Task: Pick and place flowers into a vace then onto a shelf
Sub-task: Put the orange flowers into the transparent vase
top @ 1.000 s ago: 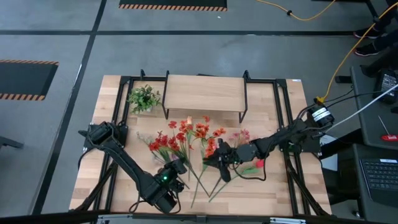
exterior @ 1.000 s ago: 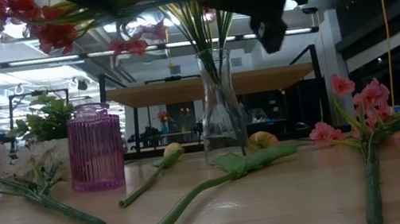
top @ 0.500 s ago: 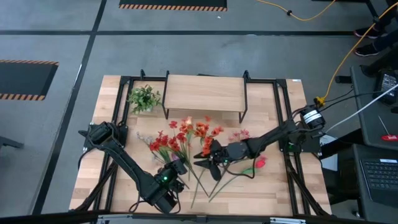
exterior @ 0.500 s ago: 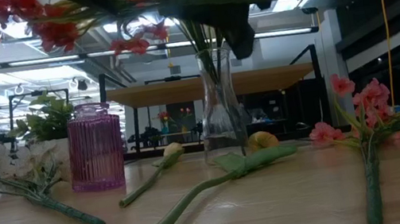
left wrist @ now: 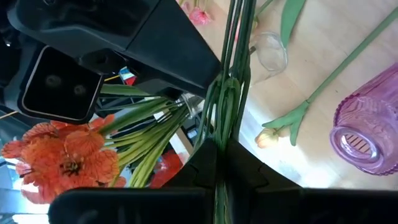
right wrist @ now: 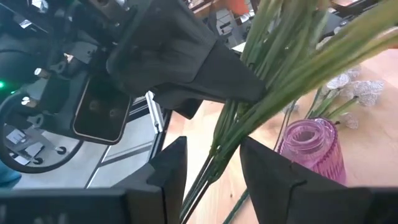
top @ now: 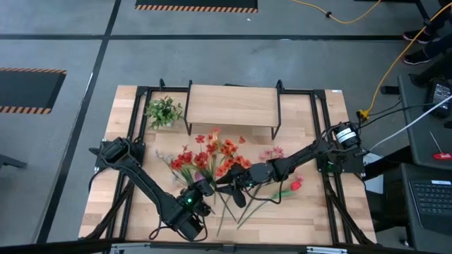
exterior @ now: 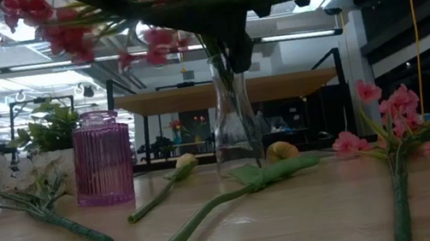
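At table centre, slightly toward 6 o'clock, both grippers meet on one bunch of red artificial flowers with long green stems (top: 208, 156). Left gripper (left wrist: 216, 155) is clamped tight on the stems, fingers pressed together with the stalks running between them; blooms fan out toward 11–12 o'clock from it in the high view. Right gripper (right wrist: 211, 163) comes in from 3 o'clock, fingers apart and straddling the same stems; cannot tell whether the pads touch them. Bunch is held off the tabletop, above the clear glass bud vase (exterior: 230, 118); a separate orange bunch stands in that vase. Purple ribbed glass vase (exterior: 102, 157) stands at 9 o'clock of the clear one, apart. Low light-wood shelf on black metal legs (top: 232, 104) sits at 12 o'clock of the table. More flowers lie flat on the light-wood tabletop (top: 311, 212).
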Available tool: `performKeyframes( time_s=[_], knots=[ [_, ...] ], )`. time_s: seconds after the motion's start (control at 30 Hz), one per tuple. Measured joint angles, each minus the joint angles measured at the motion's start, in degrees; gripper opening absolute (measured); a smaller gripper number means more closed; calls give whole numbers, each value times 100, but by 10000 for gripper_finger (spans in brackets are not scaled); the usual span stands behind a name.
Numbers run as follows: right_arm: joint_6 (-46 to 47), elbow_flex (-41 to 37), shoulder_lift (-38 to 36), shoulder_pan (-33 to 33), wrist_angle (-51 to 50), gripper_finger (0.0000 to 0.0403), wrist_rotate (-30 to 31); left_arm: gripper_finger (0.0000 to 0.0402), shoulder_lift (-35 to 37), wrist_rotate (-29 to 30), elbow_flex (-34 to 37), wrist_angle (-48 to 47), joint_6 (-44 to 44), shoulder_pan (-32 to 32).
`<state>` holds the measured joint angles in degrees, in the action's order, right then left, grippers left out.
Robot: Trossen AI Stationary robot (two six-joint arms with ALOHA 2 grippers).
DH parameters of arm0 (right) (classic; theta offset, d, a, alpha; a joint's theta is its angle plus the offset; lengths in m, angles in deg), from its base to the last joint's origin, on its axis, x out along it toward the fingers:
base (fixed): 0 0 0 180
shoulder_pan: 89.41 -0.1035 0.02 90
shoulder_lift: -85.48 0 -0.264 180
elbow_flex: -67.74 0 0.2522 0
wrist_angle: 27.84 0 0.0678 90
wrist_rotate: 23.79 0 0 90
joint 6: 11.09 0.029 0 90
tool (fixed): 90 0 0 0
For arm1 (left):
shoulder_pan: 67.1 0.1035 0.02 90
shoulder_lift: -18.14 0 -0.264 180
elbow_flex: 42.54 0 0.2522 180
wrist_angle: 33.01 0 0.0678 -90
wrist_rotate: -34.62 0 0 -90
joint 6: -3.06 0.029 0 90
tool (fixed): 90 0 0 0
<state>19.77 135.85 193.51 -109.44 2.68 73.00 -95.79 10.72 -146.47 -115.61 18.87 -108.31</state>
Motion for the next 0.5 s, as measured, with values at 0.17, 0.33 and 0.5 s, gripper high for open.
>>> performKeyframes(
  time_s=[0.17, 0.33, 0.5],
  knots=[
    [22, 5, 0, 0, -26, 149, -69, 9, 0, 75, 0, 15, 0, 1],
    [28, 11, 0, -2, -64, 149, -90, 9, 0, 144, 0, 22, -2, 24],
    [-109, 11, 0, 0, -96, 148, -92, 9, 0, 31, 0, 47, -3, 60]
  ],
)
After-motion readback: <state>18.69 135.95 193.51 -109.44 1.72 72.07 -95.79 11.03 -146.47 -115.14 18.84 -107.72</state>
